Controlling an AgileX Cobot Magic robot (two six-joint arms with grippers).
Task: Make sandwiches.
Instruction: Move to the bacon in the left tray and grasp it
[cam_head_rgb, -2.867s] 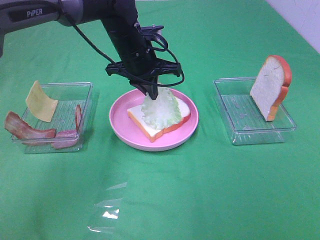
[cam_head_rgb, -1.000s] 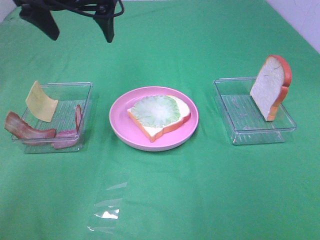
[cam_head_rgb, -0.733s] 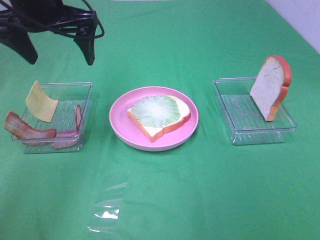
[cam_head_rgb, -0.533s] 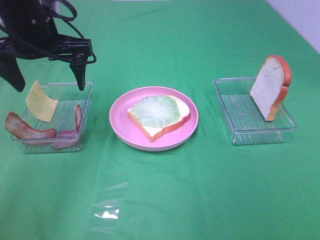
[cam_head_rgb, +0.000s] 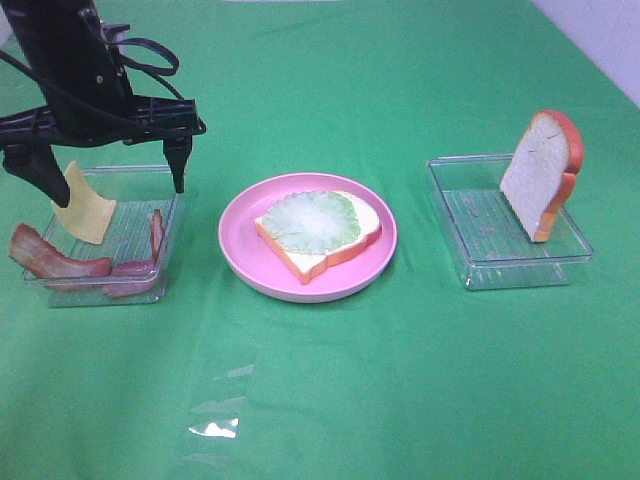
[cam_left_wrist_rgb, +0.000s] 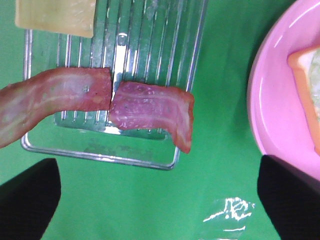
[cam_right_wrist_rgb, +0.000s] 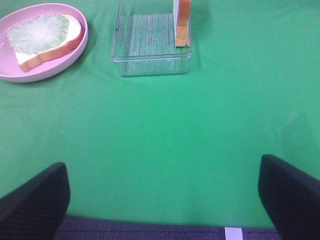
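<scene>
left wrist view shows us two bacon strips (cam_left_wrist_rgb: 150, 107) meeting end to end in the left tray (cam_left_wrist_rgb: 150, 40), cheese square (cam_left_wrist_rgb: 55, 17) at its far side, a join we cannot make out in the exterior high view. only the right wrist view shows the right gripper (cam_right_wrist_rgb: 162, 200), jaws spread wide, empty, over green cloth (cam_right_wrist_rgb: 200, 140). the left gripper (cam_head_rgb: 108, 185) hangs over that tray, jaws spread wide, touching nothing. lettuce (cam_head_rgb: 312, 220) lies on bread (cam_head_rgb: 298, 256) on the pink plate (cam_head_rgb: 240, 255); the second slice (cam_head_rgb: 535, 180) stands in the right tray (cam_head_rgb: 480, 225).

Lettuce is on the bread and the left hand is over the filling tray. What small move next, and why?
Probably lower the left hand straight down toward the bacon strips in the tray. It hangs open above them, holding nothing, and the lettuce already lies on the bread slice, so another filling seems due.
</scene>
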